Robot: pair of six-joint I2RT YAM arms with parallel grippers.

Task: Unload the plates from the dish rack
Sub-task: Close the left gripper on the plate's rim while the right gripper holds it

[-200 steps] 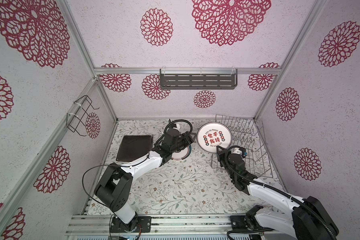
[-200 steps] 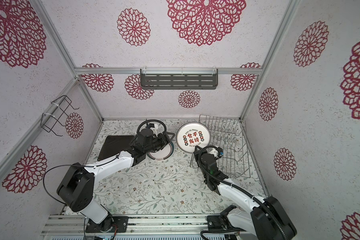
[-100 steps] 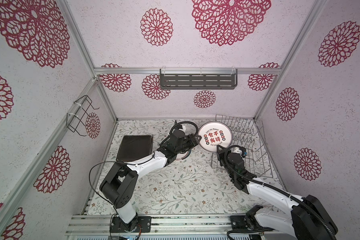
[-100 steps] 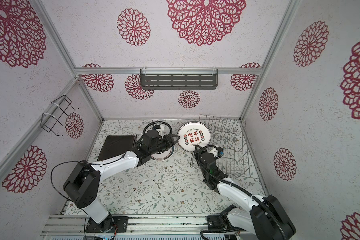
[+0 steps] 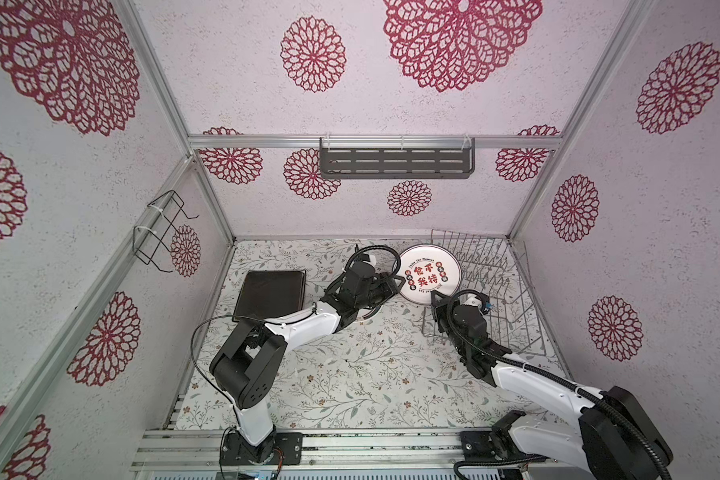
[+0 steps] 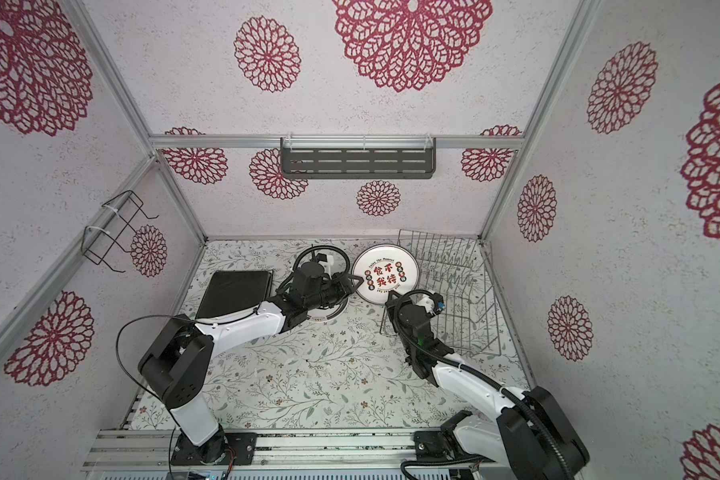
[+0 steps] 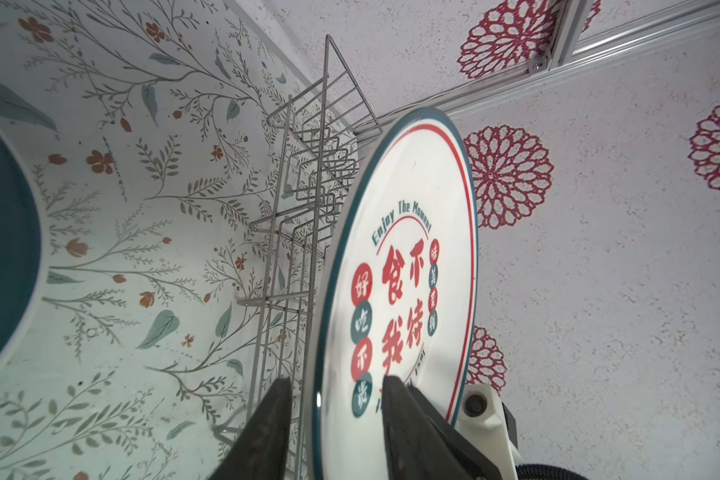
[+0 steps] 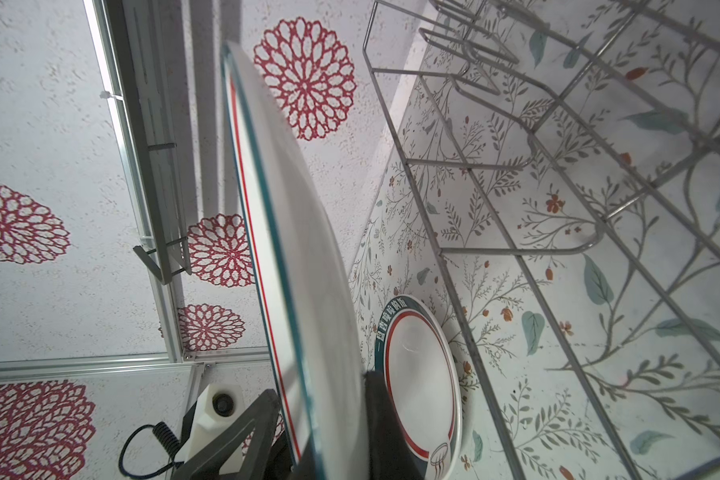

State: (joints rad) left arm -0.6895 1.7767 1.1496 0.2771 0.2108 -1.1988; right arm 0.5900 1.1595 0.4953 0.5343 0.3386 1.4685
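A round white plate with red Chinese characters [image 5: 430,274] [image 6: 385,274] is held upright in the air over the left end of the silver wire dish rack [image 5: 491,291] [image 6: 462,282]. My right gripper [image 5: 433,296] [image 8: 321,384] is shut on its lower rim, one finger on each face of the plate [image 8: 292,249]. My left gripper [image 5: 398,284] [image 7: 335,384] straddles the plate's [image 7: 412,208] left rim. One finger lies on the printed face; a small gap shows behind. The rack [image 7: 308,166] [image 8: 558,187] holds no plates in view.
A black square plate [image 5: 271,293] [image 6: 235,293] lies flat at the table's left. Under my left arm a round plate [image 5: 368,318] [image 8: 420,374] rests flat. A dark grey shelf [image 5: 395,162] hangs on the back wall, a black wire bracket [image 5: 159,232] on the left wall.
My left gripper has swung right from over the flat round plate to the upright plate's rim, and its jaws have narrowed. The right arm and the plate have stayed put.
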